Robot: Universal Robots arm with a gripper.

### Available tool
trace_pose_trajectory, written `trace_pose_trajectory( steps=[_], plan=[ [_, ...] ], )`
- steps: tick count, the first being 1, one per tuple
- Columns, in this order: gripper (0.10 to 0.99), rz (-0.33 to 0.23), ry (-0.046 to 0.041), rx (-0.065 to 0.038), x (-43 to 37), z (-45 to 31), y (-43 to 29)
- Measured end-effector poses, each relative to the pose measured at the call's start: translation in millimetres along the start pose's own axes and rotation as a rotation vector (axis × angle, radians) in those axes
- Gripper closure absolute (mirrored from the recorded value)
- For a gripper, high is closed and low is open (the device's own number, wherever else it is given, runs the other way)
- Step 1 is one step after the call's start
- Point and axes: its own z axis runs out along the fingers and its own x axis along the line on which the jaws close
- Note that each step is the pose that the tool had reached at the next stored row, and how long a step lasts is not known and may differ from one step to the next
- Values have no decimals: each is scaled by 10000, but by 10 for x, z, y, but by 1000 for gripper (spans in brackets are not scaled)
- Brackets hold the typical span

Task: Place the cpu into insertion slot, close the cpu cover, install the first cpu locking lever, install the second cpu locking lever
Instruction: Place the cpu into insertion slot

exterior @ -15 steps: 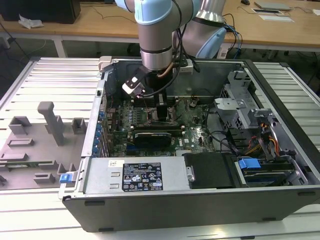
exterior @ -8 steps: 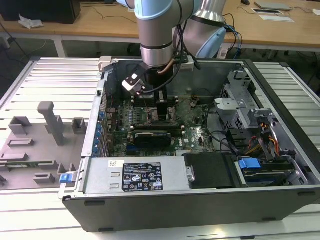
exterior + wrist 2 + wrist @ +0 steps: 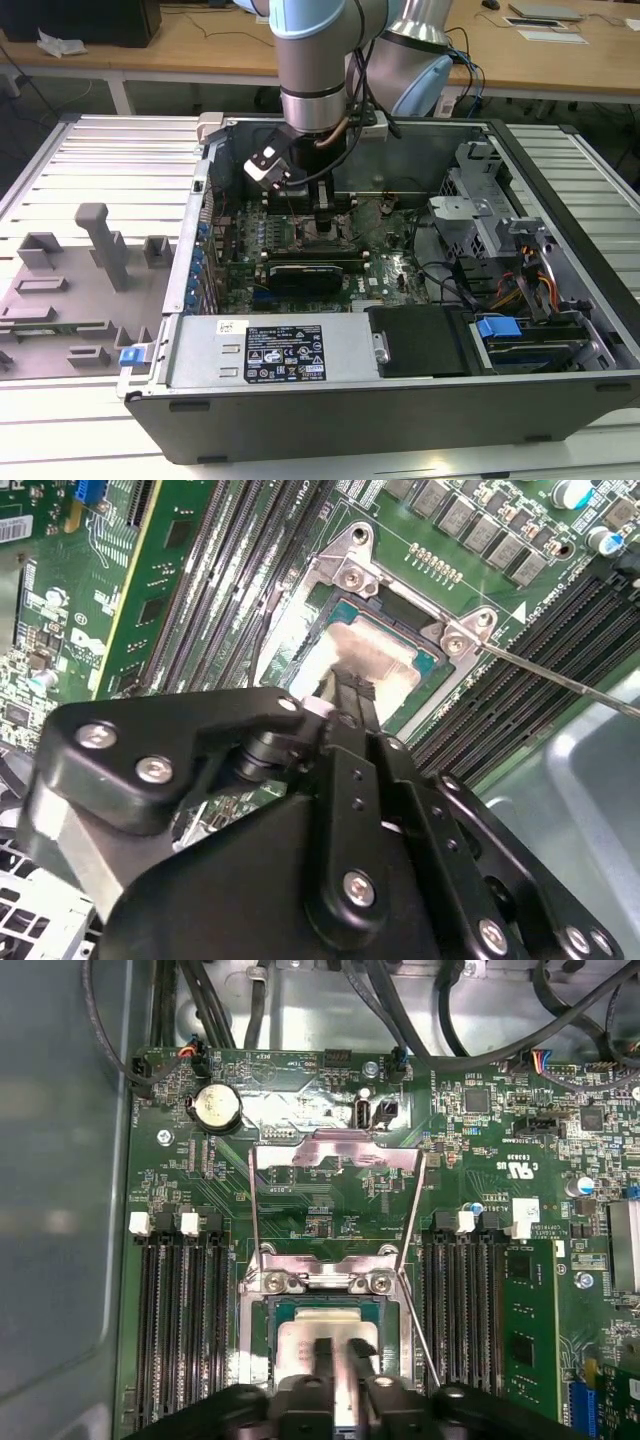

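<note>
Own hardware: silver-and-blue arm (image 3: 312, 70), black fingers (image 3: 322, 1355).
Arm tube brushed silver-grey, joint caps (image 3: 300, 15) pale blue. Dark cable (image 3: 347, 120) hangs along my wrist, beside a white-and-black camera block (image 3: 268, 165). Fingers are two slim black bars carried on chunky matte-black links (image 3: 200, 750), pinned with round silver screws (image 3: 153, 770); small holes dot the middle link.

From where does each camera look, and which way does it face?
Exterior view: outside the case, looking down into it; arm and gripper show.
First wrist view: on the wrist, facing straight down at the board; gripper shows.
Second wrist view: on the wrist, slanting past the gripper.
Both wrist views share the cpu.
</note>
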Motion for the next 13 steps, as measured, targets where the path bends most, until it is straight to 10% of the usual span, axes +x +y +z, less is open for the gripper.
trace_pose_trajectory(
  steps=[4,5,7,13],
  plan=[
    [980,0,0,1,0,-6,1],
    [980,-9,6,136,-1,-5,5],
    [980,-40,30,762,0,2,32],
    [980,-41,29,794,-1,6,96]
  ],
)
